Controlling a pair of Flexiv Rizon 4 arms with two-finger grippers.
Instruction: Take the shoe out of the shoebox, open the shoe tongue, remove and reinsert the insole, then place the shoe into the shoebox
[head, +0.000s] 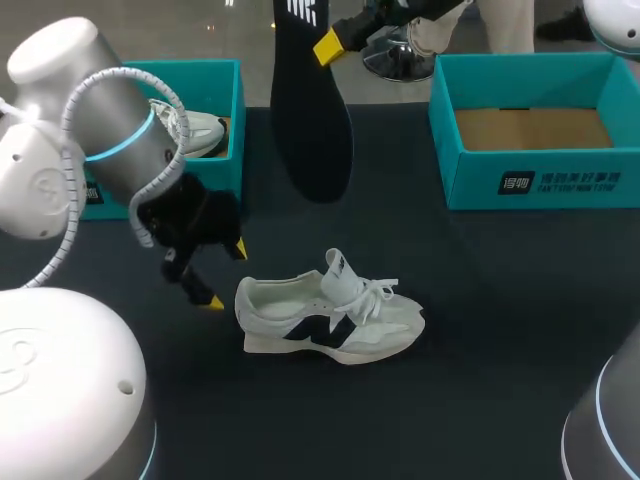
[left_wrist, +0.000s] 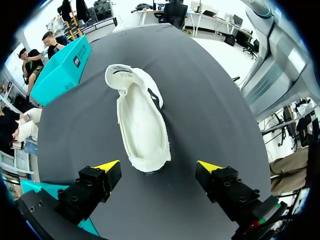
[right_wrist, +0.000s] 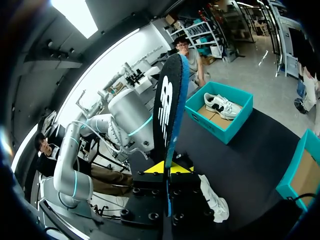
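My left fingers (left_wrist: 98, 181) stand wide apart, holding nothing, low over the table (head: 500, 300). The heel of the shoe (left_wrist: 142, 120) lies just ahead of the gap between their yellow tips, and I see no contact with either tip. In the head view those left fingers (head: 213, 300) hang beside the heel at the shoe's left end.

Behind my left arm is the left shoebox (head: 222, 88), teal, with a second shoe (head: 196, 130), a pale one, lying inside it. The right wrist view shows that box (right_wrist: 235, 117) and the second shoe (right_wrist: 222, 104) in it as well.

The shoe (head: 330, 320) stands on its sole near the middle of the table, out of both boxes, white with a dark mark on its side. Its toe points to the right, the tongue is pulled up and the laces are loose. From the left wrist I look straight into its open top.

The insole (head: 310, 120), dark, hangs in the air above the table's far side, well apart from the shoe. My right fingers (head: 328, 46) are clamped on its upper end, and in the right wrist view the insole (right_wrist: 170, 100) rises on edge from between both yellow tips.

The right shoebox (head: 540, 182), teal too, shows only its brown cardboard floor.
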